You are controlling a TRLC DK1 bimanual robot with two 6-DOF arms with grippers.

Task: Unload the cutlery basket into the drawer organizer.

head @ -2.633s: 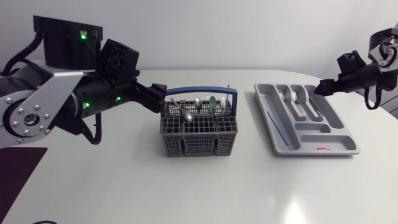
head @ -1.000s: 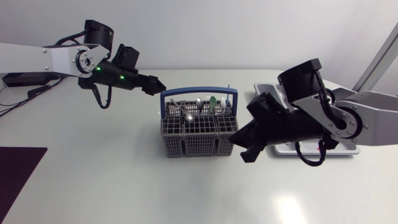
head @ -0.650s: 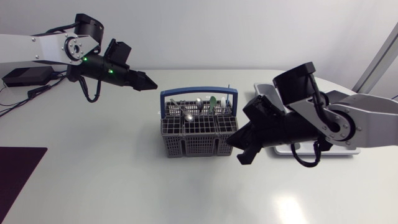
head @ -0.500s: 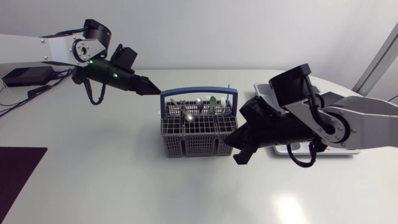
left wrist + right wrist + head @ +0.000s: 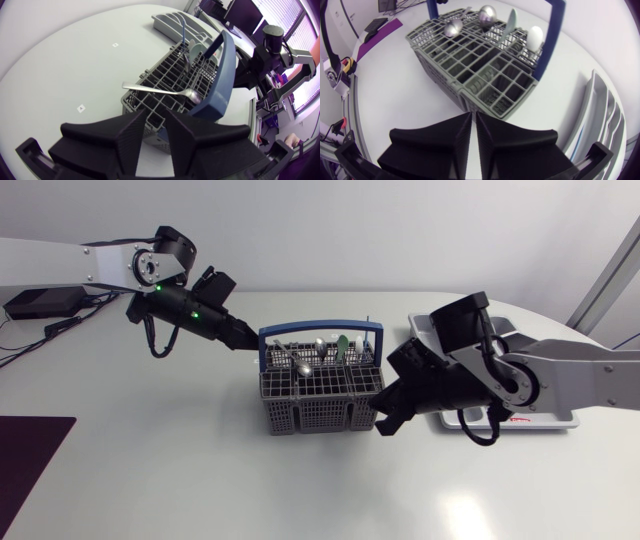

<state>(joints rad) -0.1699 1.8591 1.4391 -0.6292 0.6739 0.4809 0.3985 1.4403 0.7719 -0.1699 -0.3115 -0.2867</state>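
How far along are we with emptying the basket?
Done: hard to judge, since the right arm hides most of the drawer organizer from above. In hand: nothing. The left gripper is open beside one end of the cutlery basket, and the right gripper is shut and empty beside the other end. Left: spoons and a green utensil are in the basket.
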